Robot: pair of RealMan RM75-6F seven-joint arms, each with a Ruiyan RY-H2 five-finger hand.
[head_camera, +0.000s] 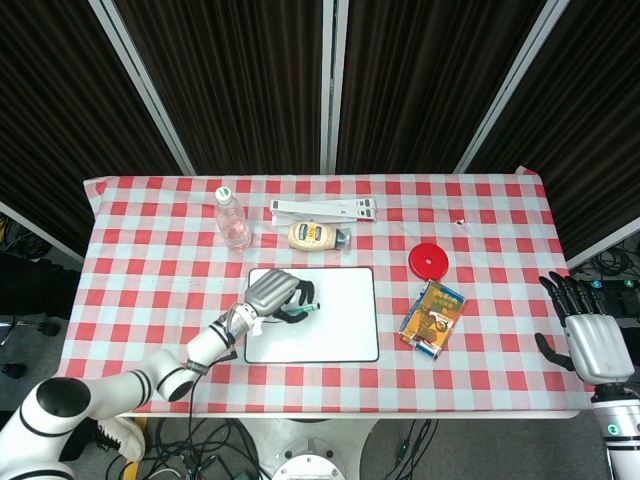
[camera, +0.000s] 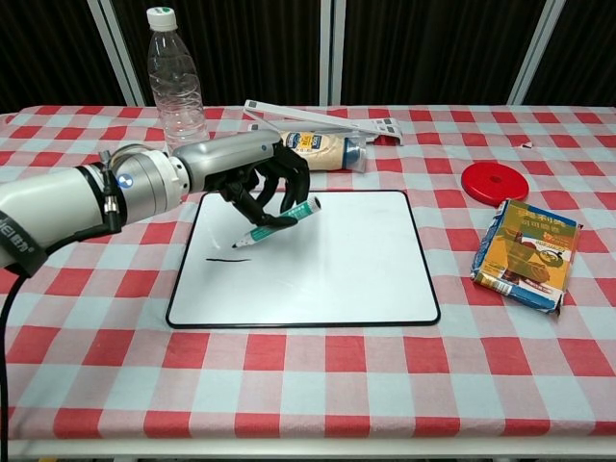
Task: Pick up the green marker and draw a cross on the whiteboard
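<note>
Right now my left hand [camera: 252,171] has its fingers [camera: 260,207] curled round the slim green marker [camera: 277,221], gripping the barrel near its upper half so the tip slants down and toward my own left. The tip hovers at, or perhaps just touches, the white rectangular whiteboard [camera: 337,269] directly under my fingers; I cannot tell which. Just below the tip lies a short dark horizontal stroke [camera: 229,259], which I judge to be the first bar of the cross, so the vertical bar is not yet drawn. The marker should be light and stiff but smooth-sided, likely to twist in a loose grip; holding closer to the tip would steady it. Beyond my knuckles stand a clear plastic water bottle [camera: 177,87] and a lying mayonnaise bottle [camera: 318,150]. Far off, my right hand [head_camera: 590,335] hangs beside the red-checked table [camera: 318,375], fingers spread, holding nothing.
</note>
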